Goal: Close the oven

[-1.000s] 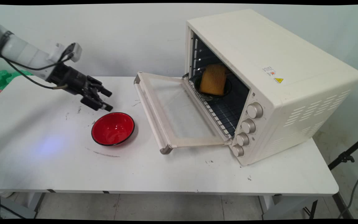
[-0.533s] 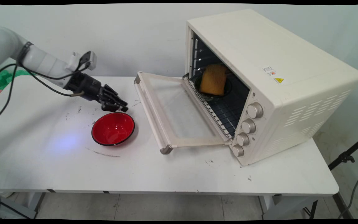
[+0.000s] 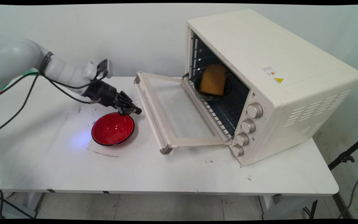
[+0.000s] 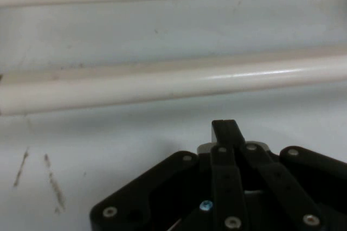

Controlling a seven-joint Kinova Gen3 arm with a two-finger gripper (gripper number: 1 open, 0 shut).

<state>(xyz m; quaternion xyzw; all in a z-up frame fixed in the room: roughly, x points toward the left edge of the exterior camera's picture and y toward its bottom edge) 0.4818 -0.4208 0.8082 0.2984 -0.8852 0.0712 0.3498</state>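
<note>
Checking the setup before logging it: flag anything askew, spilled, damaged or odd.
Nothing spilled or broken. The oven sits skewed on the table, its door hanging open. Inside, a yellow sponge-like block leans tilted in a dark dish. Dark scuffs mark the tabletop.

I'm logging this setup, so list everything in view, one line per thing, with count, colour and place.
toaster oven: one, cream, on the table's right half, cavity open.
oven door: one, cream frame with clear pane, folded down flat toward the bowl; its handle bar fills the hand view.
wire rack: one, metal, inside the oven.
bread: one, golden brown, upright in a dark dish on the rack.
knobs: four, silver-beige, in a column on the oven's front.
bowl: one, red inside with black rim, on the table left of the door.
table: one, white, scuffed.
arm: one, white, with black cables, from the left.
gripper: one, black, fingers shut, over the bowl's far rim, pointing at the door handle.
</note>
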